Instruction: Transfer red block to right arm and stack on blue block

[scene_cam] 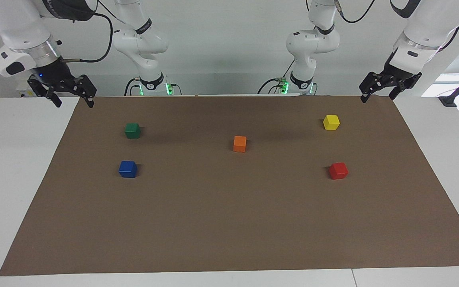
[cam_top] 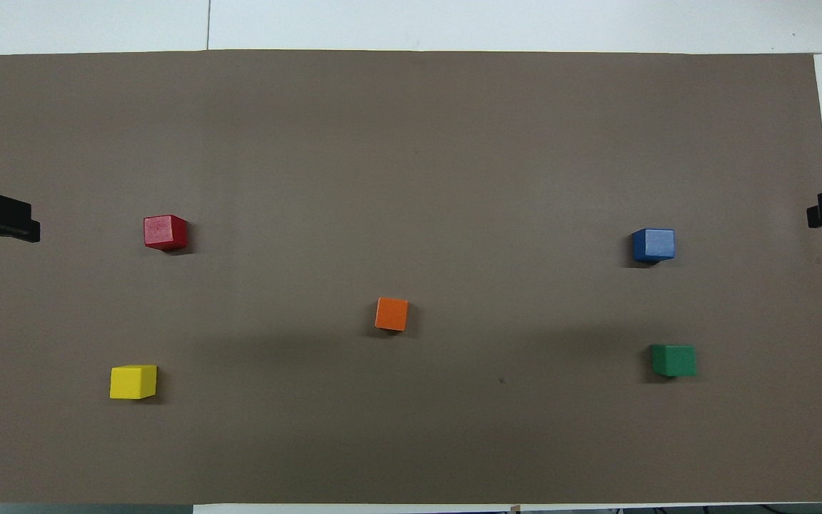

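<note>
The red block (scene_cam: 338, 170) lies on the brown mat (scene_cam: 229, 231) toward the left arm's end; it also shows in the overhead view (cam_top: 165, 232). The blue block (scene_cam: 128, 169) lies toward the right arm's end and also shows in the overhead view (cam_top: 653, 245). My left gripper (scene_cam: 377, 97) hangs open and empty over the middle of the mat's edge at the left arm's end. My right gripper (scene_cam: 74, 103) hangs open and empty over the middle of the mat's edge at the right arm's end. Both arms wait, raised and well apart from the blocks.
A dark green cube (scene_cam: 132, 130) sits nearer to the robots than the blue block. A yellow cube (scene_cam: 331, 122) sits nearer to the robots than the red block. An orange cube (scene_cam: 240, 144) sits mid-mat. White table surrounds the mat.
</note>
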